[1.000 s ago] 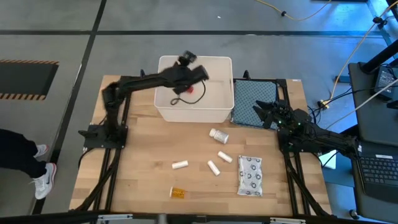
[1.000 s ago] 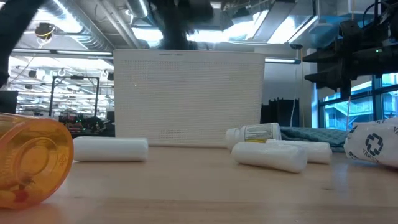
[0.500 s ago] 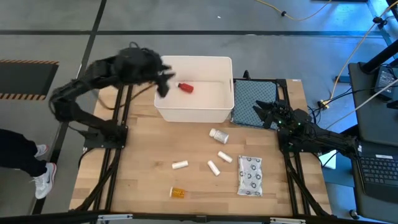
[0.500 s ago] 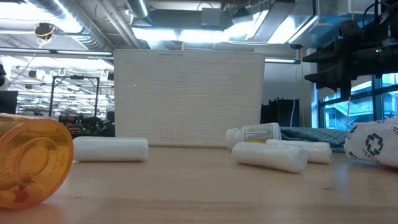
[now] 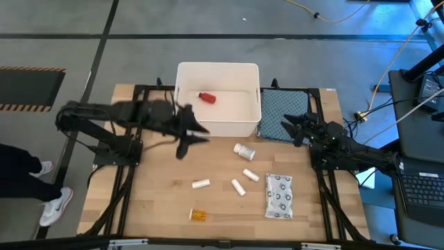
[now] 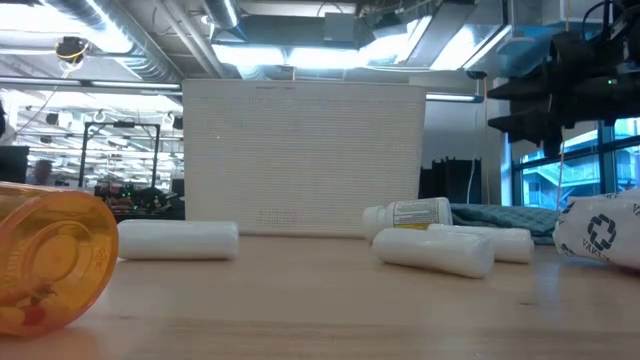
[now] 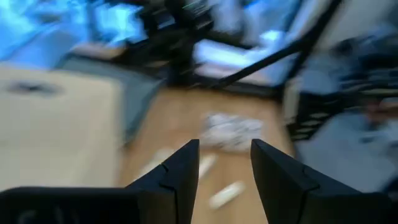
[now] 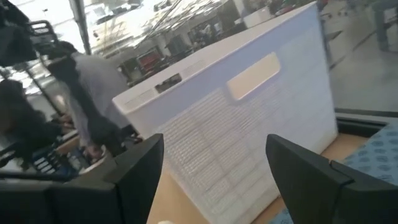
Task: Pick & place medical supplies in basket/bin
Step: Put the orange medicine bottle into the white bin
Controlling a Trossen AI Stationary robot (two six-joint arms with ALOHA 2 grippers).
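The white tub (image 5: 182, 104) stands at the table's far side with the red bottle (image 5: 207, 97) lying inside it. On the table in front of it lie the white pill bottle (image 5: 243, 151), three short white cylinders (image 5: 200, 184) (image 5: 238, 186) (image 5: 251, 176), the blister pack (image 5: 279, 195) and the amber vial (image 5: 198, 215). My left gripper (image 5: 193, 137) hovers before the tub's near wall, blurred; it is open and empty in its wrist view (image 7: 225, 163). My right gripper (image 5: 286, 128) waits over the blue-grey cloth, open (image 8: 214, 165), facing the tub's side wall (image 8: 236, 124).
The blue-grey patterned cloth (image 5: 283, 112) lies right of the tub, under my right gripper. In the low view the amber vial (image 6: 50, 262) lies close to the camera, with a cylinder (image 6: 178, 240) and the pill bottle (image 6: 408, 214) before the tub (image 6: 305, 155). A person's shoe (image 5: 55, 207) shows beyond the table's left.
My left arm swung away from above the tub, out past its left rim, then back toward the near edge, ending in front of the tub's near wall. The red bottle, under that gripper a second ago, now lies in the tub. My right arm kept still.
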